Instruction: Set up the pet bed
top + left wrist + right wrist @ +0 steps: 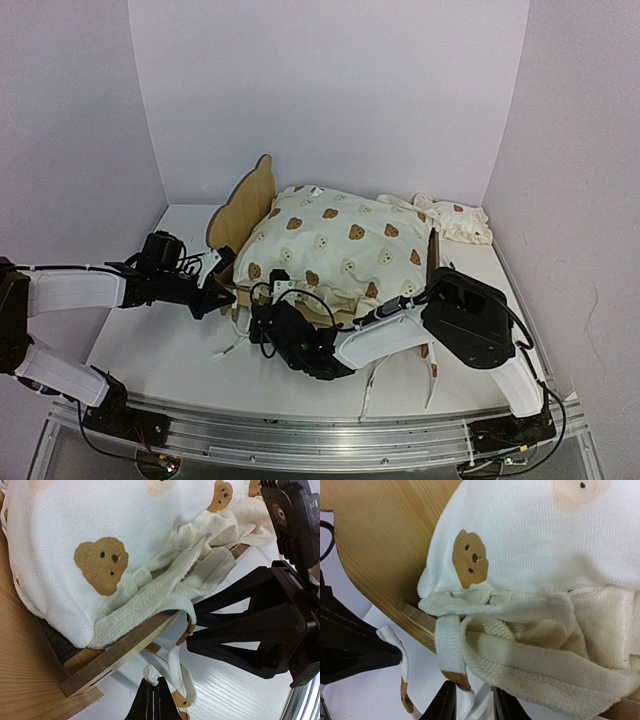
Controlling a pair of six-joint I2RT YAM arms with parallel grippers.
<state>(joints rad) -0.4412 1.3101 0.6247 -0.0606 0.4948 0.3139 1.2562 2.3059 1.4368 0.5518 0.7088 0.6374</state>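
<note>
Right end effector (472,702), cushion (340,245) on pet bed (245,205)

Enclosure: plain white back wall (330,90) flanked by a white left wall (60,120) and right wall (590,150), white table (150,345) with faint wood grain, aluminium rail (300,440) along its near edge; light even, shadows soft.

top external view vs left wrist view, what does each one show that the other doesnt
Only top external: the small ruffled bear-print pillow, off the bed's far right end. Only left wrist: the left gripper shut on a cream tie string, and a slot in the plywood side rail. Both: the cream bear-print cushion lying in the light plywood pet bed.
</note>
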